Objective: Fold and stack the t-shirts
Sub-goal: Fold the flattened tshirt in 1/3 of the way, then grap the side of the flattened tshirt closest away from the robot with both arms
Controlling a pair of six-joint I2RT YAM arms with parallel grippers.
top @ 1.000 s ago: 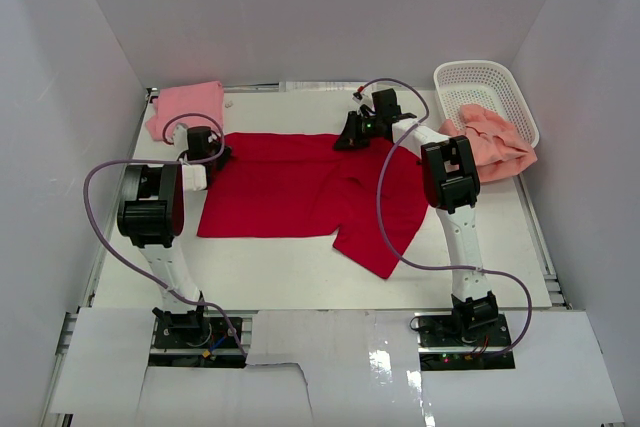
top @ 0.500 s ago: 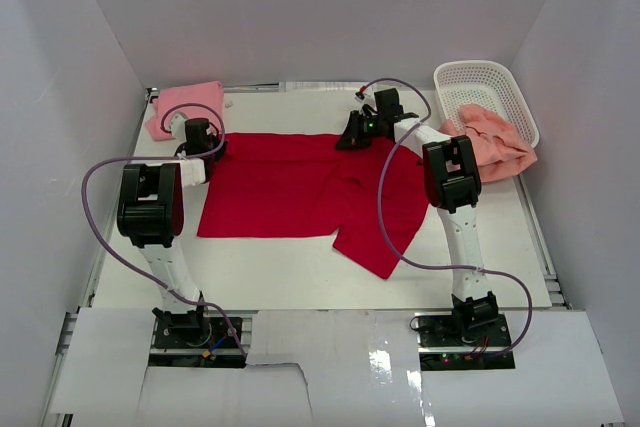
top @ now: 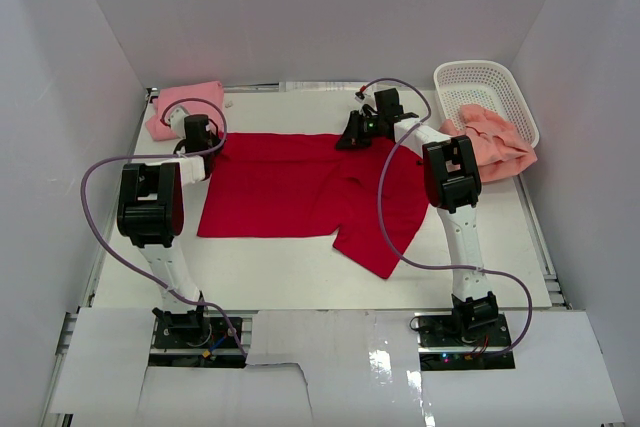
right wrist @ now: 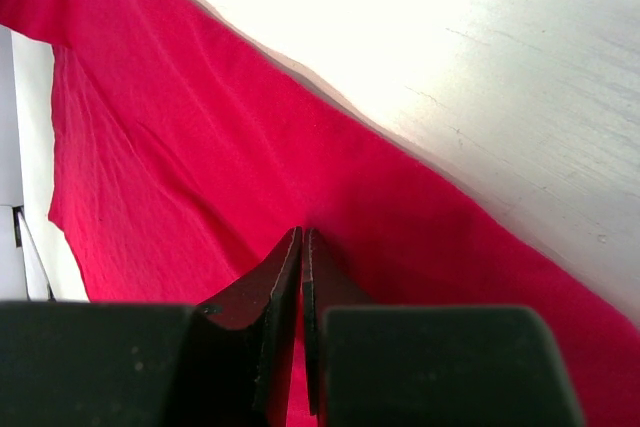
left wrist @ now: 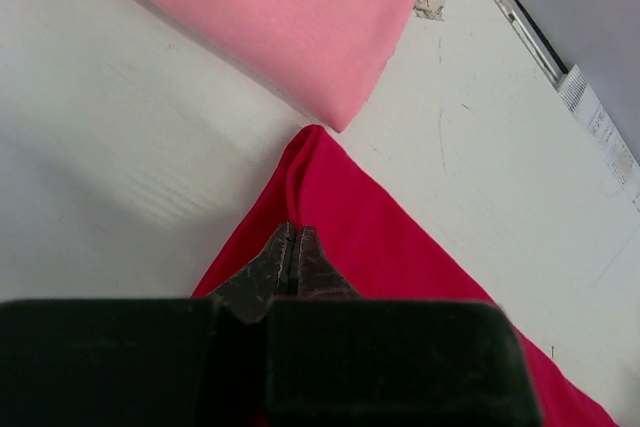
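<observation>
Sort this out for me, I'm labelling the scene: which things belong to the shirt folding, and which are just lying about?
Part of the job: bright red cloth t-shirt, spread out; light pink cloth t-shirt, folded; salmon-peach cloth t-shirt, crumpled; left gripper and right gripper, both shut on the red one's far edge.
Lying about: white plastic lattice basket.

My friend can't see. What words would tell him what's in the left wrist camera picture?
The left gripper is shut on a corner of the bright red cloth t-shirt. Just beyond that corner lies a folded light pink cloth t-shirt, on a white table.
</observation>
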